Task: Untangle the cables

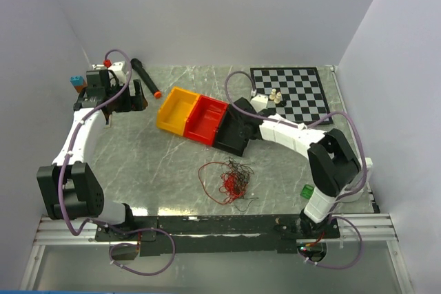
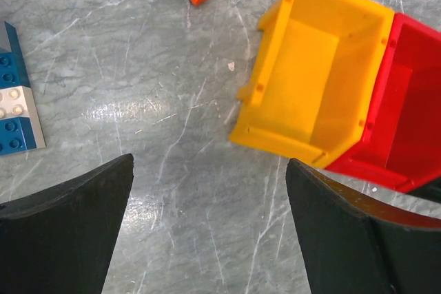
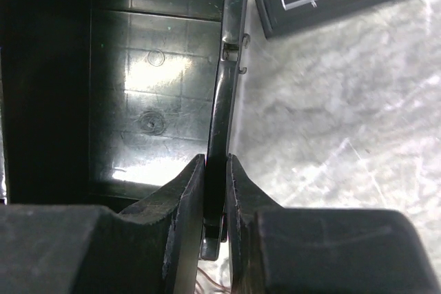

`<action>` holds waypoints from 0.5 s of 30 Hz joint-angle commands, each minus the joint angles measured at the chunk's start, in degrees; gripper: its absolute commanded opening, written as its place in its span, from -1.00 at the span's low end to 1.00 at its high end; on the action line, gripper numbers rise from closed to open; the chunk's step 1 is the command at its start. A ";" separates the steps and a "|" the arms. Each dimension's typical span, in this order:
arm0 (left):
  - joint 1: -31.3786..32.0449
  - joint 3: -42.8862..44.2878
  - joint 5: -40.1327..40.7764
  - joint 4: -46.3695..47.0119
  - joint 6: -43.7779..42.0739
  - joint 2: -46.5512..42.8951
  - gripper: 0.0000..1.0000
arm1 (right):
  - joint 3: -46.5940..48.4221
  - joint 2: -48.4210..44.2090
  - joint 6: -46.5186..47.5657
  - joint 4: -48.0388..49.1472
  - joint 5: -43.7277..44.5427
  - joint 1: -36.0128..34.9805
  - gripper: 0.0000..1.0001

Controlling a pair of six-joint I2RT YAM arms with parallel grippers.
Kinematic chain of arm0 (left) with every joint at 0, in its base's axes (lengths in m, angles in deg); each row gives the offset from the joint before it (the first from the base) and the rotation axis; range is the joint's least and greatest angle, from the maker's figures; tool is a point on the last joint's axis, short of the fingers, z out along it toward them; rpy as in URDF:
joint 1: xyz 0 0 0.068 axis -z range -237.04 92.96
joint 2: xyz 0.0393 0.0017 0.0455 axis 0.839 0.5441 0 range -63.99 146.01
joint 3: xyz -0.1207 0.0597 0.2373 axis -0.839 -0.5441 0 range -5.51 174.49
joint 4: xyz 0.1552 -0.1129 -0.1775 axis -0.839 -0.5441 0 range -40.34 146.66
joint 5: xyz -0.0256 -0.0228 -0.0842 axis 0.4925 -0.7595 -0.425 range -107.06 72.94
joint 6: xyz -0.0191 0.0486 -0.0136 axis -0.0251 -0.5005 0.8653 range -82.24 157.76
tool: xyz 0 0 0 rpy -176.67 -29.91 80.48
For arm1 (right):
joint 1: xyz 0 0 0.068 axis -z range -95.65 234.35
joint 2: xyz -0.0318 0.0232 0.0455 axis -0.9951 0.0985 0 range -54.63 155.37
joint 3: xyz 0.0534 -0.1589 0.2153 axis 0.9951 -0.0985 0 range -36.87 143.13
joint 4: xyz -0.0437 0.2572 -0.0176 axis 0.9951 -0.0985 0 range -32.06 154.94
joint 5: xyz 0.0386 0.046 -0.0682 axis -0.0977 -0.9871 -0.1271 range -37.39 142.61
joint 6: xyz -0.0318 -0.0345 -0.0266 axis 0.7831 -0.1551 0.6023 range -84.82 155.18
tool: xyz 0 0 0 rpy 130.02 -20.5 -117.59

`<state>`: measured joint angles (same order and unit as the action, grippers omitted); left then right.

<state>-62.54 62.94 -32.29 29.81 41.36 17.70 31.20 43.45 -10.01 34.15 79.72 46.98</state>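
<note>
The cables (image 1: pixel 228 182) lie in one tangled heap of thin red, orange and dark wires on the marble table, near the front middle. My right gripper (image 1: pixel 243 123) is shut on the wall of a black bin (image 1: pixel 233 131); in the right wrist view the gripper (image 3: pixel 216 170) pinches the bin's side wall (image 3: pixel 219 111), and a few thin wire ends (image 3: pixel 210 284) show below it. My left gripper (image 1: pixel 131 98) is open and empty at the far left; in the left wrist view it (image 2: pixel 207 191) hangs over bare table, far from the cables.
A yellow bin (image 1: pixel 176 110) and a red bin (image 1: pixel 206 119) sit side by side left of the black bin. A black marker with an orange tip (image 1: pixel 147 77) and toy bricks (image 1: pixel 74 82) lie at back left. A chessboard (image 1: pixel 292 91) with pieces lies at back right.
</note>
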 commanded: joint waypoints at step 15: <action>3.74 -4.55 -1.74 -0.92 -7.37 -6.11 0.93 | -10.59 -8.78 10.82 -5.25 -0.74 -2.45 -0.48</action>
<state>-59.28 59.27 -32.86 29.00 36.77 13.17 23.09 36.39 -3.67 34.81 80.77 44.95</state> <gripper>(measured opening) 0.966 0.267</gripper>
